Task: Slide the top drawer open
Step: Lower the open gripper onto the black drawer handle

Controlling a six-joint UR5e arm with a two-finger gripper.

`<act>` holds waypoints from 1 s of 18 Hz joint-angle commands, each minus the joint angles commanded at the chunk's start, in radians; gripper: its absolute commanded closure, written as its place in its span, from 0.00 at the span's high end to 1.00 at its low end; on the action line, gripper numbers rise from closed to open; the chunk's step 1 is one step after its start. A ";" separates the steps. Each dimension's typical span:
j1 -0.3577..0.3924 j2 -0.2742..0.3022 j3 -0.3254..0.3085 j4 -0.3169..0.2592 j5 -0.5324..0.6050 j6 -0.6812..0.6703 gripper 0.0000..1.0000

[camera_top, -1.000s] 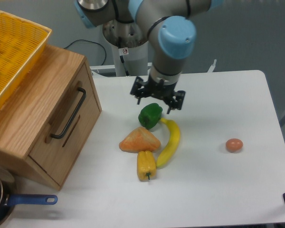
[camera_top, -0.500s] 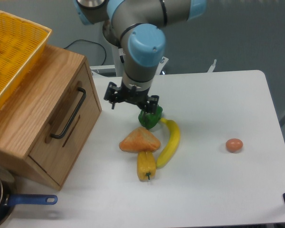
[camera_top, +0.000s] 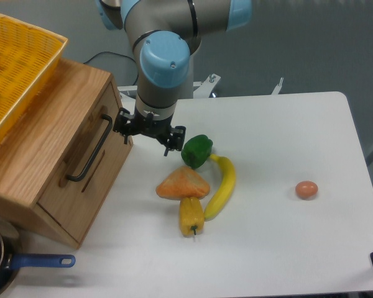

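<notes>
The top drawer (camera_top: 81, 158), a light-oak front with a long black bar handle (camera_top: 90, 149), sits in a wooden cabinet (camera_top: 46, 133) at the left edge of the white worktop (camera_top: 286, 248), and it looks fully closed, its front flush with the cabinet face. The end effector (camera_top: 149, 131) hangs just beside the cabinet's upper right corner, near the top end of the handle but apart from it; its fingers are spread and hold nothing. Judging by this, the opening has not begun: the handle must first be caught, then pulled. In front of the drawer the worktop is bare for a short stretch. Beyond it lies a cluster: a green pepper (camera_top: 196, 151), an orange lump of food (camera_top: 183, 184), a banana (camera_top: 222, 186) and a yellow pepper (camera_top: 191, 215). These might crowd a long pull. An egg (camera_top: 306, 189) lies well apart toward the right edge. A yellow mesh basket (camera_top: 15, 68) rests on the cabinet top.
</notes>
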 joint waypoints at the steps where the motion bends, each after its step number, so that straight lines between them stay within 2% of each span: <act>1: -0.003 -0.002 0.005 -0.002 -0.002 -0.014 1.00; 8: -0.040 -0.006 0.031 -0.002 -0.006 -0.034 1.00; 18: -0.097 -0.009 0.035 -0.002 -0.025 -0.066 1.00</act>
